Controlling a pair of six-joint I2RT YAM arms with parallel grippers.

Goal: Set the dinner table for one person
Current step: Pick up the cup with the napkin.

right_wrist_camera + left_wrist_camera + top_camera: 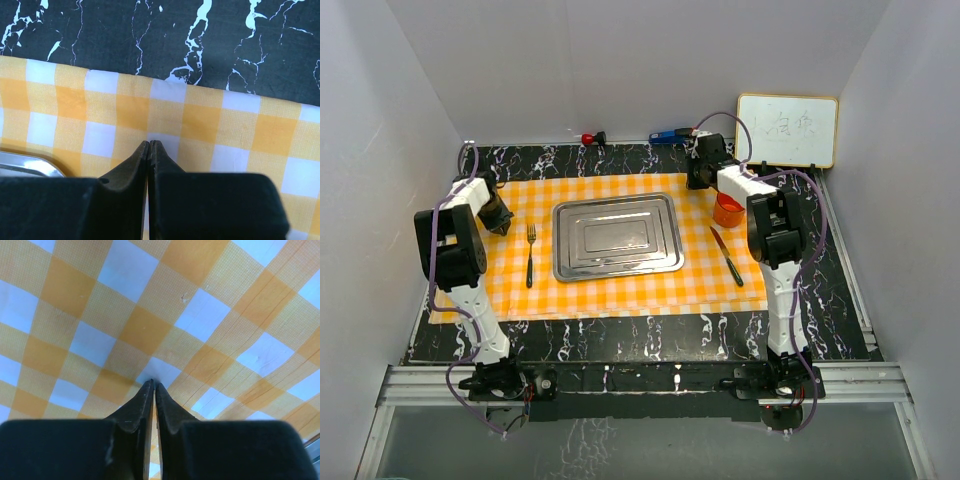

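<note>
The dinner table (620, 340) is black with white veining. An orange-and-white checked cloth (610, 290) covers its middle. On the cloth lie a steel tray (617, 236), a fork (530, 255) to its left and a knife (727, 257) to its right. An orange cup (727, 210) stands by the right arm. My left gripper (503, 218) is shut low over the cloth's left part (152, 383), with only cloth (145, 330) below it. My right gripper (698, 178) is shut over the cloth near its far edge (150, 142), with bare table (125, 40) just beyond.
A small whiteboard (787, 130) leans at the back right. A red-tipped item (590, 137) and a blue item (670, 135) lie along the back wall. The tray's corner (25, 165) shows at the left of the right wrist view. White walls enclose the table.
</note>
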